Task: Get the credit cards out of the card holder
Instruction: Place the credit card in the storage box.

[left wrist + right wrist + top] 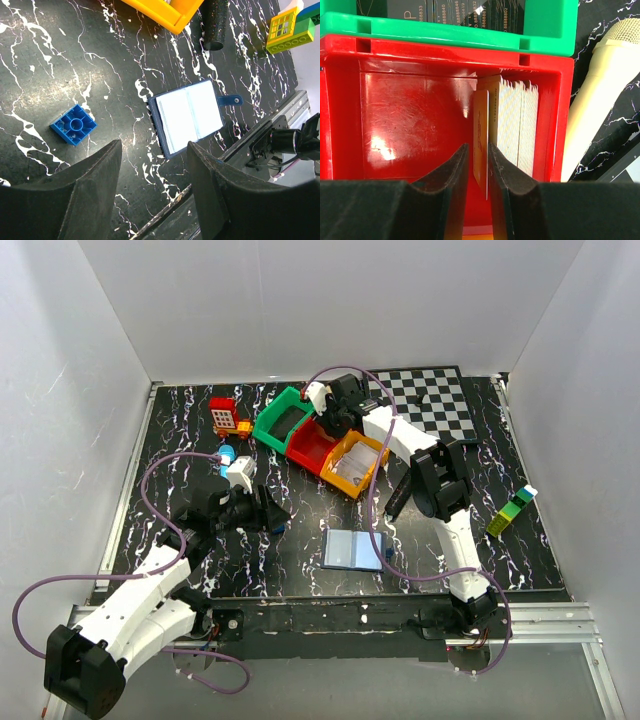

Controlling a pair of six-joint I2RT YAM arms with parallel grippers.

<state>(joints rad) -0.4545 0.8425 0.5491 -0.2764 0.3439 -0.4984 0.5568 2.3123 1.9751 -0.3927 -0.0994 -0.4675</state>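
Tabletop [300, 505] carried the open card holder [352, 549], flat at 6 o'clock of the orange bin [355, 462]. The right wrist view looked into the red bin [415, 115], where the right gripper [477, 150] flanked an upright card [480, 125], fingers narrowly apart; whether it pinched the card was unclear. The left gripper [155, 145] gaped empty.

Bright, even overhead light filling top view. White walls behind red bin [312, 447] glowing pale. Soft shadows lying on table [180, 430] in front of red bin. Right wrist view: white glare shining on red bin floor, left of card [481, 145]; right gripper fingers [445, 200] blurring in front of red bin. Left wrist view: table veining showing sharp, left gripper fingers [90, 200] looking soft, dark.
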